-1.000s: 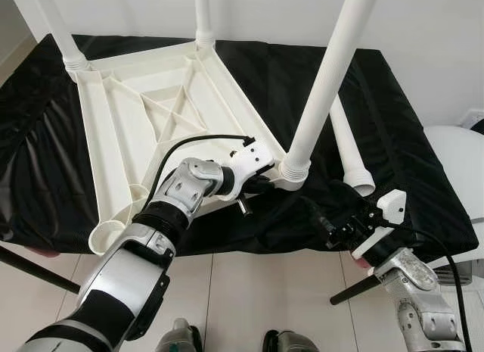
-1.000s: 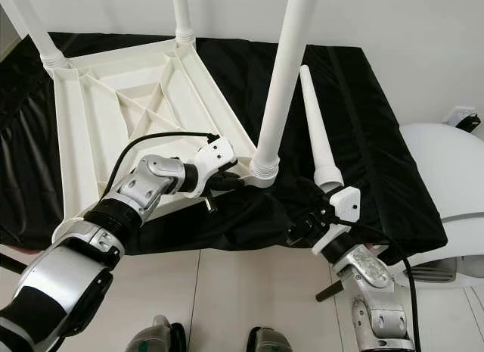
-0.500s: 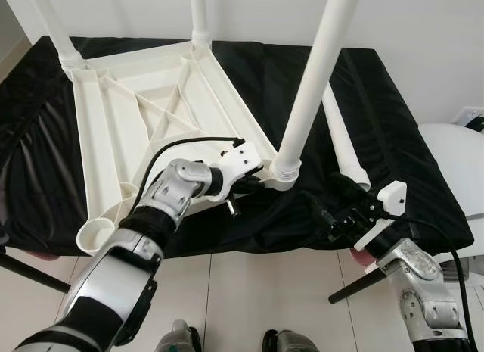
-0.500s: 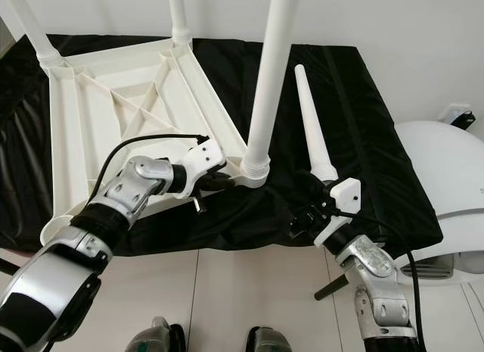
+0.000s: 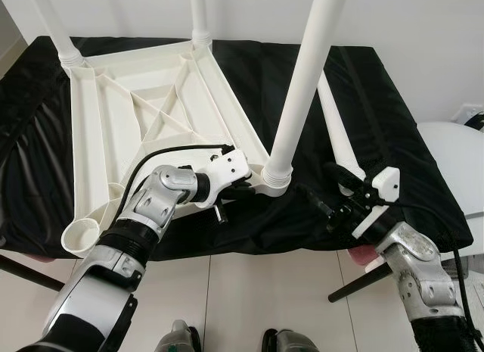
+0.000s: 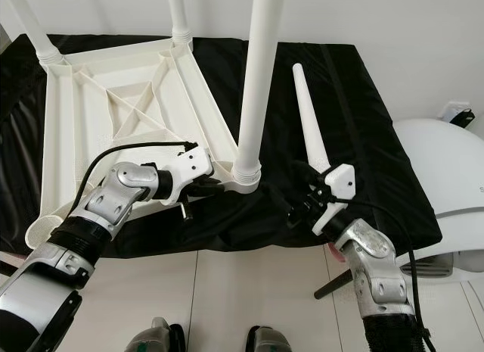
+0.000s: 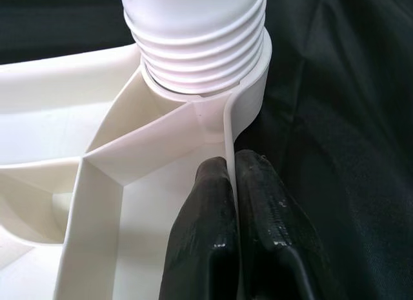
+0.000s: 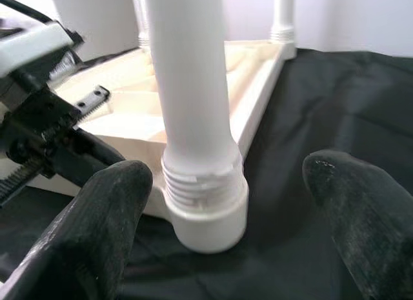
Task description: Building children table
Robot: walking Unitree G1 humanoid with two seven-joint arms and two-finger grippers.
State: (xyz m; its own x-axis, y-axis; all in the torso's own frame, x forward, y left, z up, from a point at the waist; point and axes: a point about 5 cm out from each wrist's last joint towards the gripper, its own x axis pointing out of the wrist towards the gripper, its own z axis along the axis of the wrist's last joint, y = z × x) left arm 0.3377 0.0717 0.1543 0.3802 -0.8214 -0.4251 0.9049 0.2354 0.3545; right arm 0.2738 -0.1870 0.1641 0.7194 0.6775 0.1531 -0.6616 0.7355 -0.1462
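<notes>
The white tabletop (image 5: 144,132) lies upside down on the black-covered desk (image 5: 393,140), three legs standing in its corner sockets. The near leg (image 5: 302,87) sits in its threaded socket, and the fourth socket (image 5: 79,237), at the tabletop's near left corner, is bare. A loose leg (image 6: 310,129) lies on the cloth just right of the near leg.

The step in hand looks like steadying the tabletop so the near leg can be seated or the loose one fetched. To do it well, keep the clamp low on the rim close to the socket, so that turning the leg does not drag the tabletop across the slippery cloth; bring the other fingers square around the leg, low by the threads, before closing.

The left gripper (image 7: 233,203) reaches in from the tabletop's near edge, forearm slanting down, its fingers pinched tight on the thin rim wall just below the near leg's socket. The right gripper (image 8: 239,184) hovers right of that leg, wrist angled toward it, fingers (image 8: 103,216) spread wide and holding nothing, with the leg's base framed between them.
</notes>
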